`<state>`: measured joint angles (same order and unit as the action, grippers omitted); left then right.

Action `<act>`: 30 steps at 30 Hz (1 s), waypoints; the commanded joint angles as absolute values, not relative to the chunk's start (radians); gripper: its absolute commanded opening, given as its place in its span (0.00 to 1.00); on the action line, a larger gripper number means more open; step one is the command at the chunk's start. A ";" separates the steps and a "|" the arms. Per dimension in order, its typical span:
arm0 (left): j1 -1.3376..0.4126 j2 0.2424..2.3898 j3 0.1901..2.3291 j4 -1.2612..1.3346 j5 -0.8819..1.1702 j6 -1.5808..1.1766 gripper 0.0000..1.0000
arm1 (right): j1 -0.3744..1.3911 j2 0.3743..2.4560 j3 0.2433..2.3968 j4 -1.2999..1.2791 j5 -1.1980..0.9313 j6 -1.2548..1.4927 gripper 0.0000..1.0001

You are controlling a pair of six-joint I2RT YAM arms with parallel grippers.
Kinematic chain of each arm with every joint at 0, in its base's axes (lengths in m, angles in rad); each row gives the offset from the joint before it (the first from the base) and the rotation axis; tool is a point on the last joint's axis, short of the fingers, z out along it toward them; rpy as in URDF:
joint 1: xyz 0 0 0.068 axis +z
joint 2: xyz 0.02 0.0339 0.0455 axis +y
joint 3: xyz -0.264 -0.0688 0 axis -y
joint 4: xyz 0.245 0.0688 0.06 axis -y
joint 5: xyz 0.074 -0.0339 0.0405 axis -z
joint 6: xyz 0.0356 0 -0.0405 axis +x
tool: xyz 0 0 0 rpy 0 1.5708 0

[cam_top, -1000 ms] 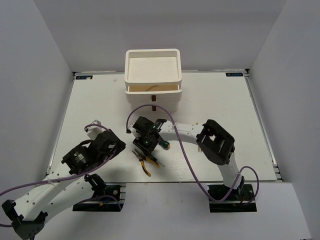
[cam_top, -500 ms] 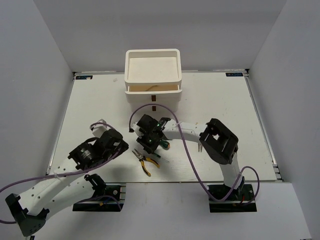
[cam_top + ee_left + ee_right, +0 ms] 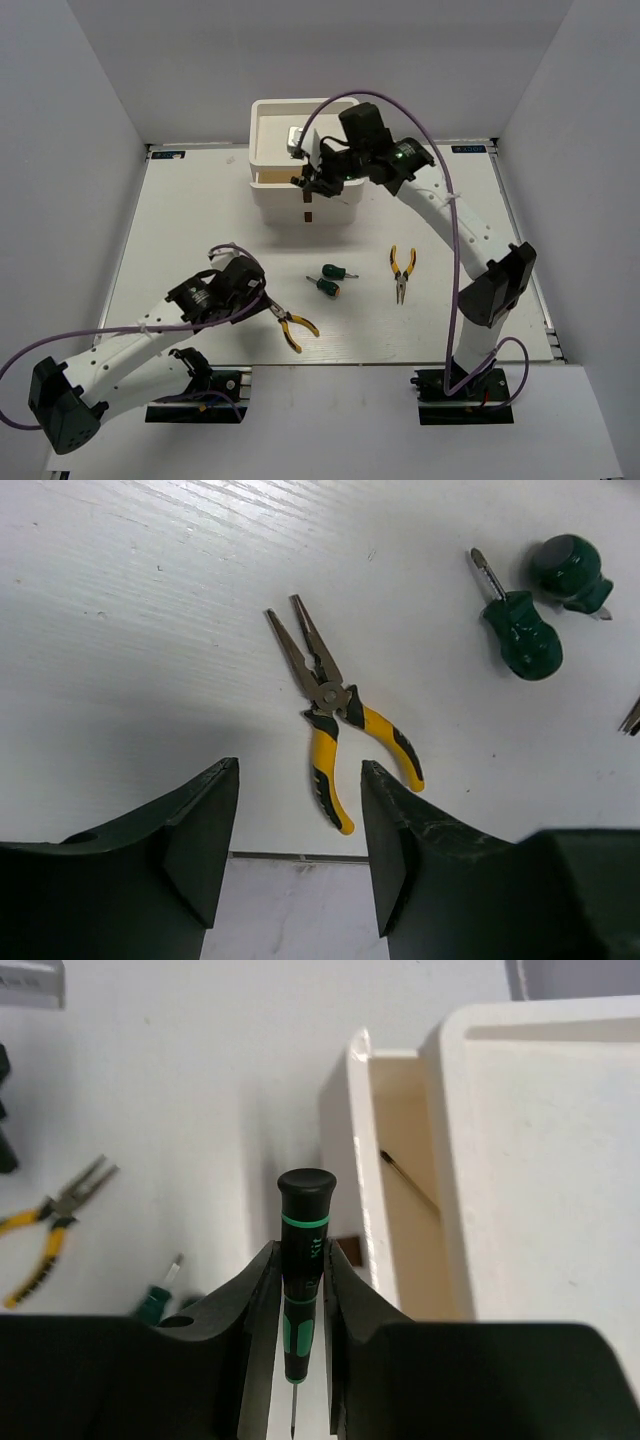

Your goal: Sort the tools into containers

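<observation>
Right fingers tight, left fingers apart.

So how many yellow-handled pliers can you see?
2 yellow-handled pliers: one by the left gripper, one right of the stubby green-handled screwdrivers. The white plastic organizer may hide more.

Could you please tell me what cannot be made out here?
Right wrist view: the tray top hides all but the shaft of the thin tool in the open drawer.
Left wrist view: the right edge cuts off a metal tip, unidentifiable.
Top view: the lower drawer is shut, contents hidden.
Right wrist view: the right fingers holding the dark green screwdriver half hide a stubby screwdriver.
</observation>
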<state>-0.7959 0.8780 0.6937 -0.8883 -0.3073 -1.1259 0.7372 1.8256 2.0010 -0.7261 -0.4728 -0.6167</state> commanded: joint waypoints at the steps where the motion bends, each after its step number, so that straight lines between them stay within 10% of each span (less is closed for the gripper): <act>1: -0.795 0.903 0.698 -0.844 -0.267 -1.075 0.62 | 0.698 1.827 2.023 -0.827 -0.535 -0.846 0.00; 17: -0.795 0.962 0.707 -0.788 -0.239 -1.035 0.62 | 0.620 1.824 2.189 -0.956 -0.764 -1.043 0.00; 30: -0.795 0.991 0.716 -0.779 -0.230 -1.017 0.62 | 0.591 1.896 2.040 -0.589 -0.759 -0.966 0.00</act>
